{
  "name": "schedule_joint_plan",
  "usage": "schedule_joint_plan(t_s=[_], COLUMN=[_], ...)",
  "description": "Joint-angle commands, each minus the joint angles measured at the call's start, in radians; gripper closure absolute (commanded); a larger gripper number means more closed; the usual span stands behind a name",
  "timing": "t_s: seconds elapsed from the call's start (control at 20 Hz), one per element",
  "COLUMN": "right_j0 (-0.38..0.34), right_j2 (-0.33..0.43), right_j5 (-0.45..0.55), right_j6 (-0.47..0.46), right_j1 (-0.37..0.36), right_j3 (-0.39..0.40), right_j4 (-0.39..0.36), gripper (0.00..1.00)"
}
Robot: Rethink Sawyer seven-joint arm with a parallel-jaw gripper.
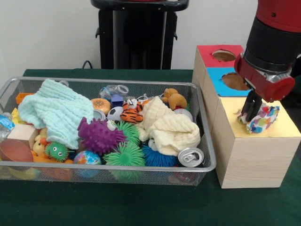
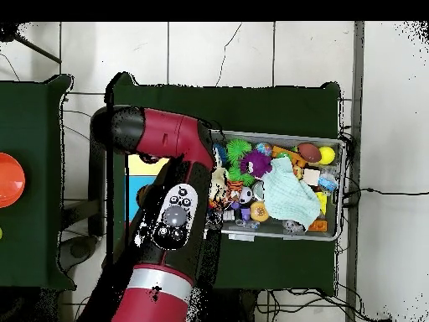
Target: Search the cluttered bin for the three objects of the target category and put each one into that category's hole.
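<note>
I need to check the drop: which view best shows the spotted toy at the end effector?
The front view: the spotted toy sits on the yellow box top under the end effector. Overhead, the arm hides it.

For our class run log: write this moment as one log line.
arm: over yellow box top | gripper: shut on multicoloured spotted object | bin: full of toys and cloths | phase: placing

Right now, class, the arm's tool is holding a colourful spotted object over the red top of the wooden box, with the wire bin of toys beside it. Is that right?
Not quite. The front view shows the tool holding the colourful spotted object over the yellow top of the wooden box, not the red top. The wire bin of toys does sit beside the box.
</note>
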Motion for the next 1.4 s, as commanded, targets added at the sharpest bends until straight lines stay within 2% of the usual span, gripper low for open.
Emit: schedule_joint_plan(t_s=[0.05,0.3,0.6,0.8,1.05,1.4], right_j0=[0.008,0.029,0.044,0.040,0.030,-0.021], right_j2=[0.110,0.108,0.099,0.108,0.116,0.140], right_j5=[-0.017,0.023,0.049,0.060,0.047,-0.002], right_j6=[0.098,0.144,0.157,0.120,0.049,-0.046], right_j1=[0.068,0.075,0.057,0.020,-0.050,-0.074], right_j3=[-0.013,-0.042,-0.034,0.012,0.118,0.182], right_j4=[-0.001,0.020,0.029,0.029,0.016,-0.013], gripper=[1.00,1.00,1.00,1.00,1.00,1.00])
